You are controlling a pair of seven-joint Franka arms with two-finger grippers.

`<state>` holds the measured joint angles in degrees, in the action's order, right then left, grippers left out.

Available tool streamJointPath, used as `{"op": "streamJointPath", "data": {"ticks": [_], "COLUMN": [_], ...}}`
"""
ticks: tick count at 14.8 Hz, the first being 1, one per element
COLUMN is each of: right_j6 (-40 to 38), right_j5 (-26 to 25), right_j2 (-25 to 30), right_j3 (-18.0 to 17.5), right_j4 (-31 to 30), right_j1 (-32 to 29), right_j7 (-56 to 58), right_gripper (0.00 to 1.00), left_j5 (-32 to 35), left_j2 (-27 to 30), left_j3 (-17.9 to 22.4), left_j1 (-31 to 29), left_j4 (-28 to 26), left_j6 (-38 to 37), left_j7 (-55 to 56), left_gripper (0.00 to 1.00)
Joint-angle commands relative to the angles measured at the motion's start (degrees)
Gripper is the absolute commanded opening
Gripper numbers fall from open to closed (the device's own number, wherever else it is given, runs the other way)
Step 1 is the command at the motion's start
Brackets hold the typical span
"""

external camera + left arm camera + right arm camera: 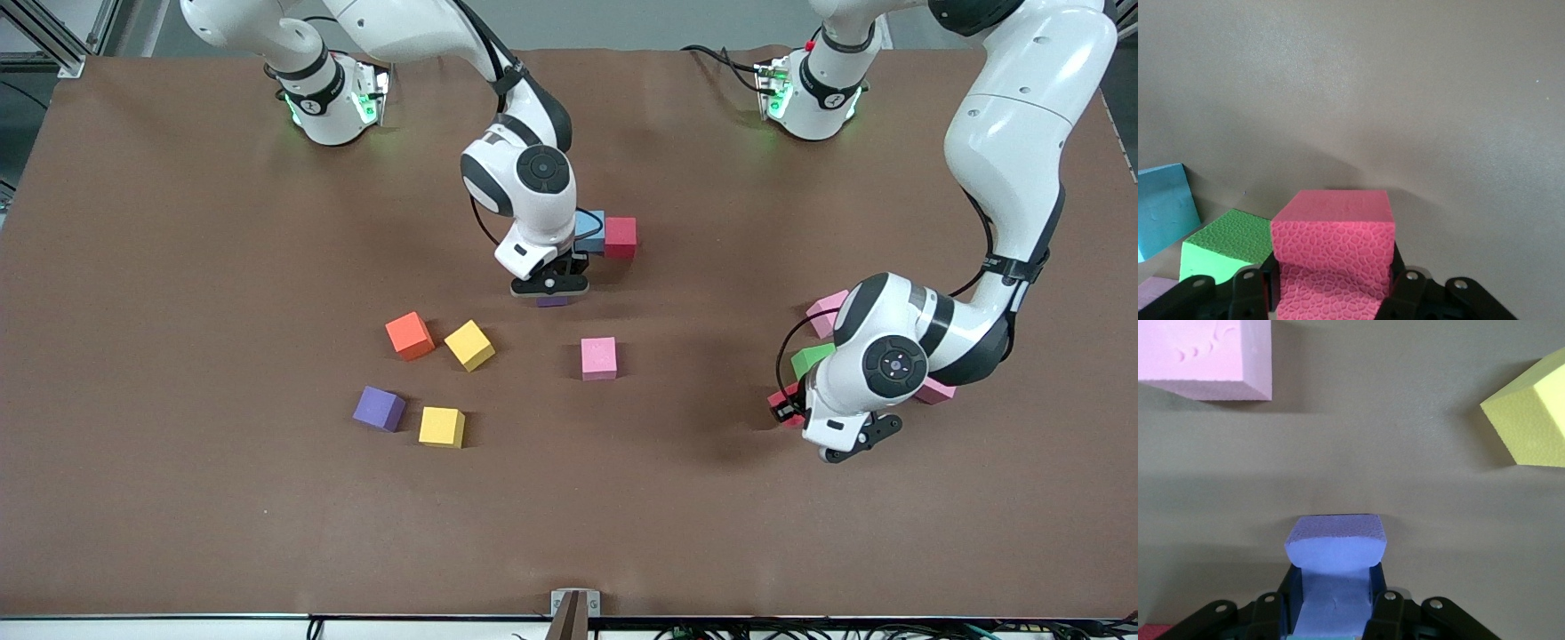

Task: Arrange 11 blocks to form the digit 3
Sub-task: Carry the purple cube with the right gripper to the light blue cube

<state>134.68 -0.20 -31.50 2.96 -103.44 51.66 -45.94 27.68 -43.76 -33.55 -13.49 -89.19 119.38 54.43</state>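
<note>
My right gripper (552, 295) (1333, 581) is shut on a purple block (553, 301) (1335, 545), squeezing it, low over the table by a light blue block (590, 228) that touches a red block (621, 236). My left gripper (786, 407) (1333, 275) is shut on a red block (781, 402) (1333, 247) toward the left arm's end of the table. Beside it are a green block (809, 358) (1225, 245), a light blue block (1161, 207) and a pale pink block (825, 311). The left arm hides most of that cluster in the front view.
Loose blocks lie nearer to the front camera: orange (410, 336), yellow (469, 345) (1531, 413), pink (598, 357) (1205, 353), purple (380, 408) and a second yellow (442, 427). A pinkish block (935, 391) shows under the left arm.
</note>
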Motion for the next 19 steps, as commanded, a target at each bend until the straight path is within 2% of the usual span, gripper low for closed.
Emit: {"op": "streamJointPath", "data": {"ticks": [1, 4, 19], "right_j6": [4.0, 5.9, 5.6], "right_j5": [0.1, 0.1, 0.1], "right_j2": [4.0, 4.8, 4.6], "right_j3": [0.0, 0.0, 0.0], "right_j4": [-6.1, -8.3, -8.3], "right_j1": [0.8, 1.3, 2.2], "right_j7": [-1.1, -2.3, -6.2], "right_gripper": [0.01, 0.01, 0.01], "left_j5": [-1.0, -1.0, -1.0], "left_j2": [0.2, 0.3, 0.2], "left_j3": [0.2, 0.2, 0.2], "left_j1": [0.3, 0.3, 0.3], "left_j4": [0.4, 0.4, 0.4], "left_j6": [-0.9, -0.8, -0.9], "left_j7": [0.3, 0.4, 0.3], "left_gripper": [0.38, 0.38, 0.38]}}
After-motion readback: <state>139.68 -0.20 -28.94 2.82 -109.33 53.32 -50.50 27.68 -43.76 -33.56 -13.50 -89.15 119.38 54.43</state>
